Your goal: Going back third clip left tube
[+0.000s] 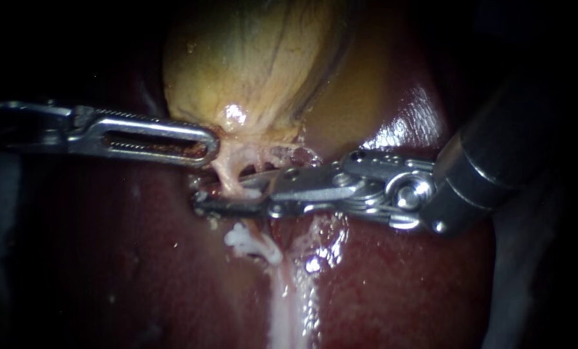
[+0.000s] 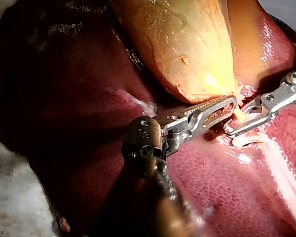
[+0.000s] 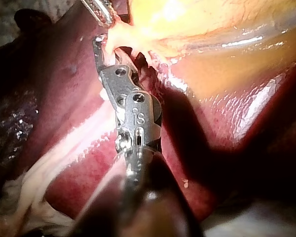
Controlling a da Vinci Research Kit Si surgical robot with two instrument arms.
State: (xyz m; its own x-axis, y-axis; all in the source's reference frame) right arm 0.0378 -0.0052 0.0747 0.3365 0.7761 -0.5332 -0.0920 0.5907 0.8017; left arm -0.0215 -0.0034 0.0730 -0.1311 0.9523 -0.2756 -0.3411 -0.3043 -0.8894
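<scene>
The yellow gallbladder lies on the dark red liver. From its neck a pale tube runs down. My left instrument, with one slotted jaw showing, is shut on the pale tissue at the gallbladder's neck; the left wrist view shows its jaws together there. My right instrument reaches across from the right, its jaws open, with the tube passing between them. A white lump sits just below those jaws; I cannot tell whether it is a clip.
A pale glistening band runs from the white lump down the liver. In the right wrist view my right instrument points at the stretched neck tissue, with my left instrument just beyond it.
</scene>
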